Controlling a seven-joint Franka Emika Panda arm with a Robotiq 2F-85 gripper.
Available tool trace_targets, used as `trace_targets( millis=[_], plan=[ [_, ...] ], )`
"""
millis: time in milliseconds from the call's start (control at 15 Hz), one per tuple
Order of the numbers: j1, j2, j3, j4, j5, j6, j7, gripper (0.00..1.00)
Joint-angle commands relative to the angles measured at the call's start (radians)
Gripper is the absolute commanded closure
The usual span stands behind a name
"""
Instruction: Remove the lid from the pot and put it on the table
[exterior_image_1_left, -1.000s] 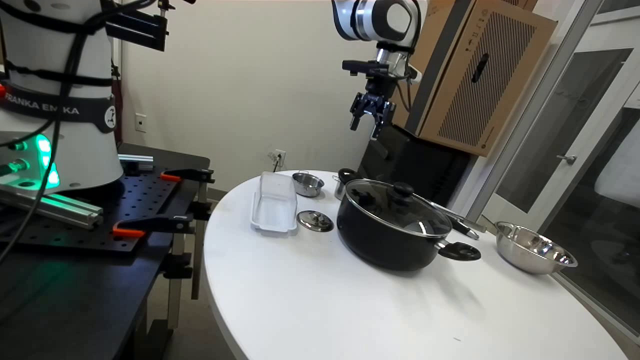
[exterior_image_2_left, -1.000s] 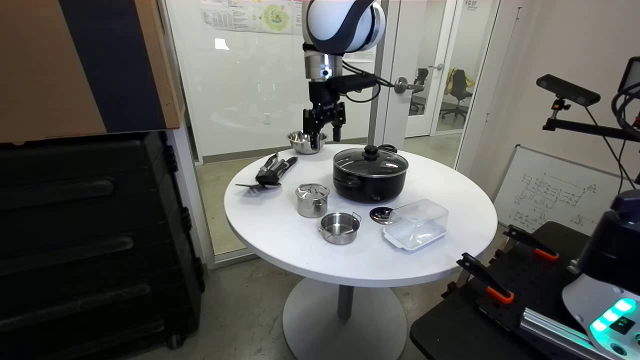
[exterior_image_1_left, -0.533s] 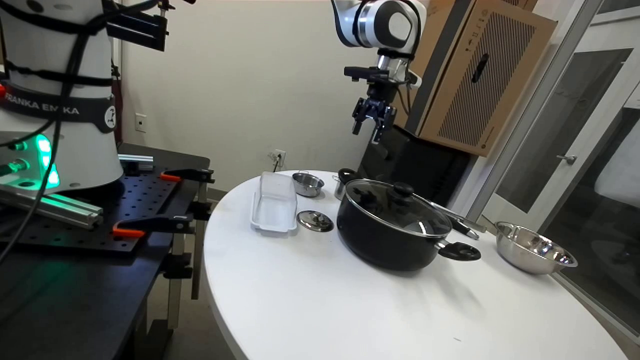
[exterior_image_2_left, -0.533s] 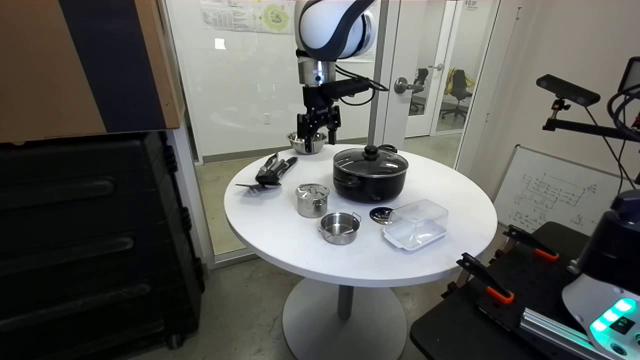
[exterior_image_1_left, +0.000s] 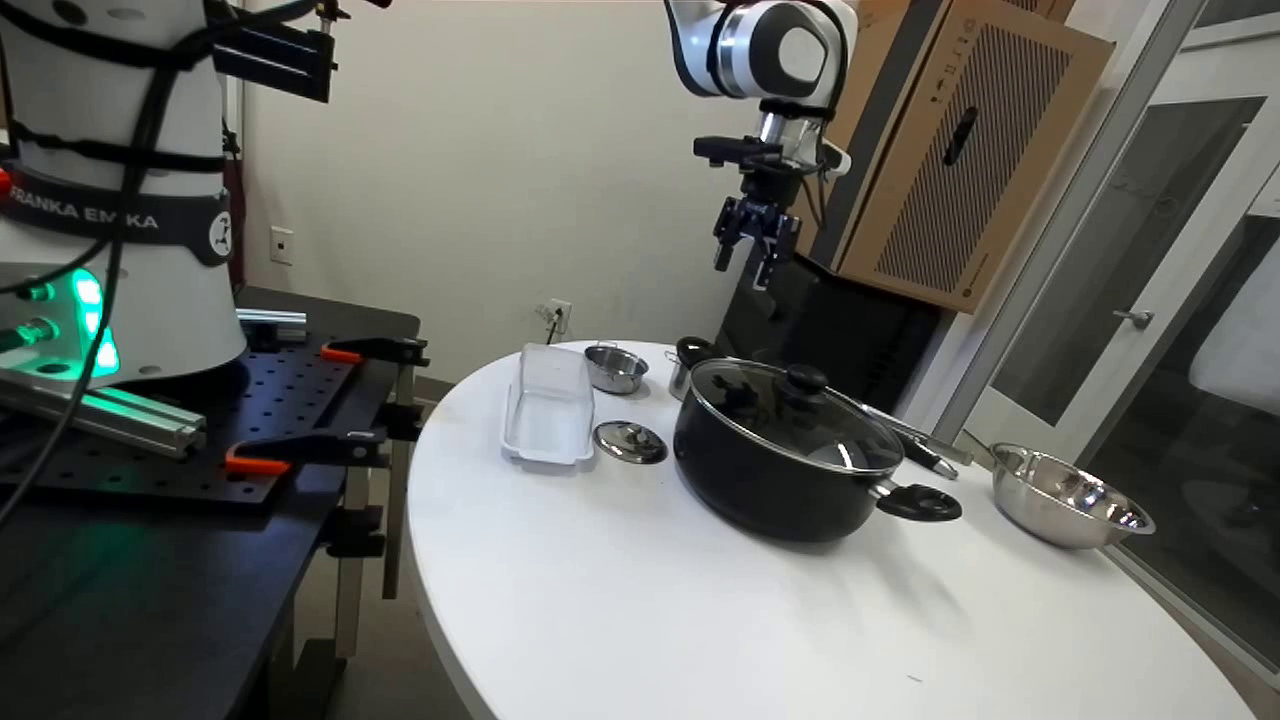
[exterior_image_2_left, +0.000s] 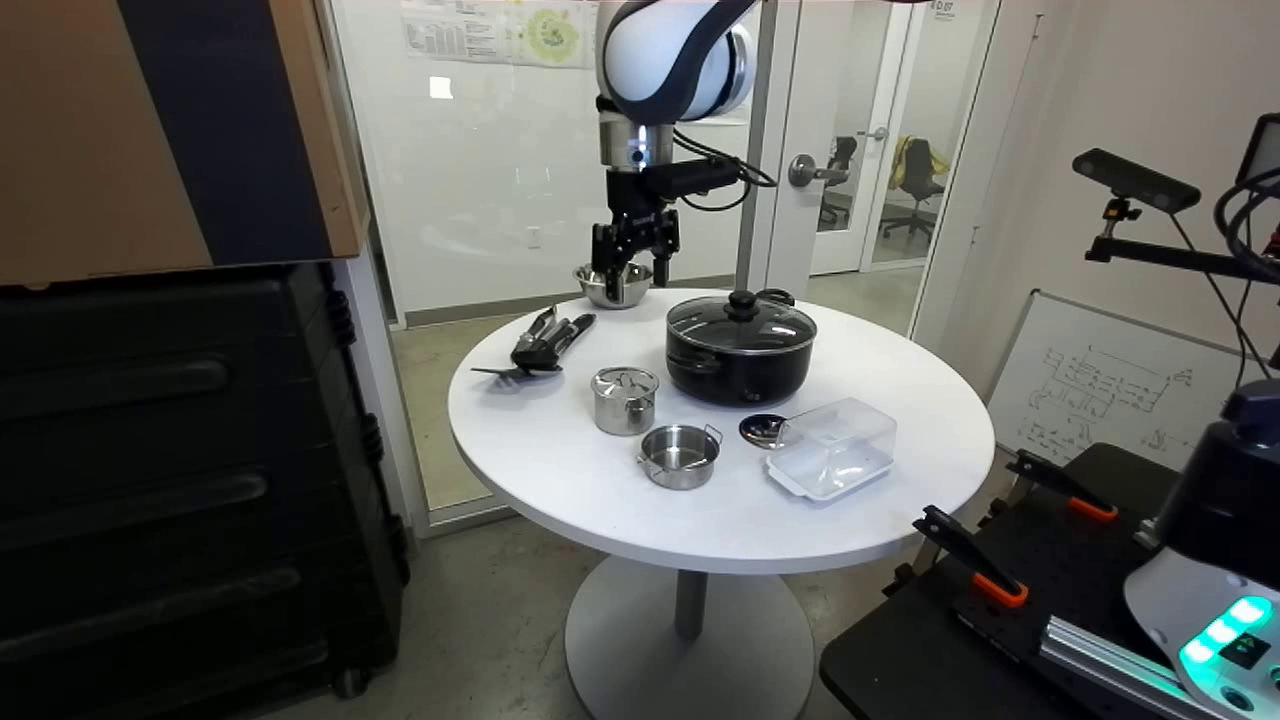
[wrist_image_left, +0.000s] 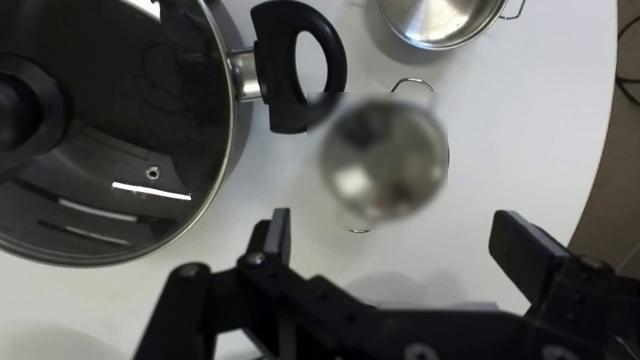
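The round dark glass lid with its black knob sits on the large black pot. The lid and pot also show in an exterior view with the lid level on the rim. The pot stands on the round white table. My gripper is open and empty, pointing down, well above the table and off to one side of the pot. In the wrist view the gripper has its fingers wide apart. The lid lies at the left there, its knob partly cut off by the frame edge.
A lidded steel pot and an open steel pot stand near the black pot. A small steel lid, a clear plastic container, black utensils and a steel bowl are also on the table. A cardboard box stands behind the arm.
My gripper has come down a little and shifted slightly sideways, right in an exterior view and left in an exterior view. It stays open. The lid and pot have not moved.
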Motion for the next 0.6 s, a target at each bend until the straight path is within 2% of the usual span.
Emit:
trace_targets(
  millis=[0, 533],
  plan=[
    [0.001, 0.013, -0.010, -0.008, 0.021, 0.047, 0.006, 0.00],
    [0.010, 0.106, -0.014, 0.012, 0.021, 0.091, 0.008, 0.00]
  ],
)
